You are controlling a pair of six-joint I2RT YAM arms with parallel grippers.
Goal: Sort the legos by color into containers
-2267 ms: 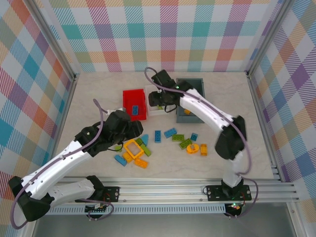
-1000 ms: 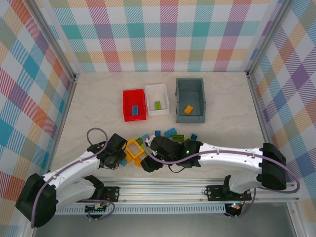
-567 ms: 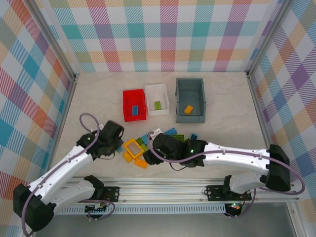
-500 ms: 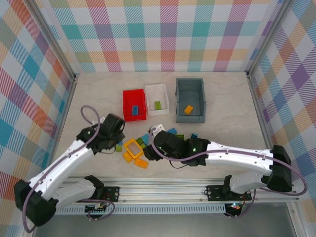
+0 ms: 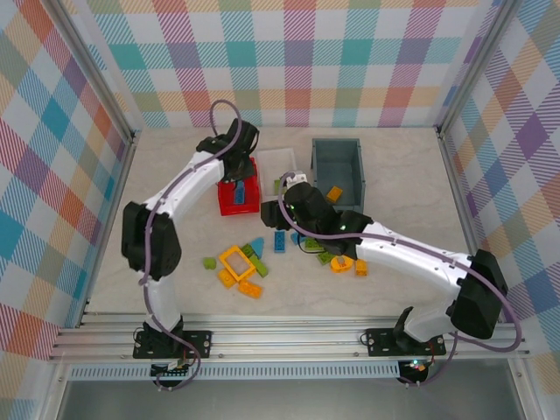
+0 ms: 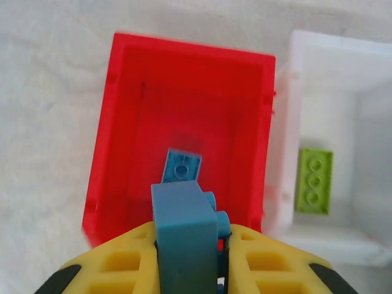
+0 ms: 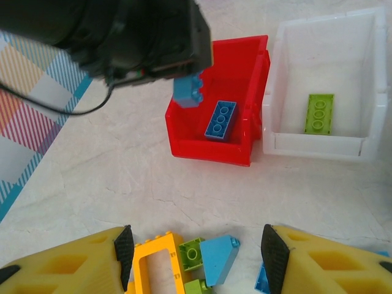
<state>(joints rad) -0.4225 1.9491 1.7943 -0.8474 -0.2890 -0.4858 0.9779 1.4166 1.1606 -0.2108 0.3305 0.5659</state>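
Two sets checked. My left fingers [image 6: 190, 237] are clamped on a blue brick [image 6: 184, 214] above the red bin [image 6: 116, 122], near the bench's [image 5: 402, 175] far edge. A second brick [image 6: 181, 166] lies inside. My right fingers [image 7: 196, 254] are half open, empty, over loose legos [image 5: 238, 262] mid-bench.

top: high, far, looking down | wrists: close, downward | shared: red bin [image 6: 245, 122], white bin [image 6: 286, 153]

- No lettering, number or brand mark can be read on the legos [image 5: 279, 241] or on the containers [image 5: 337, 142].
- The checked walls [image 5: 350, 61] bear coloured squares, with no words or signs.
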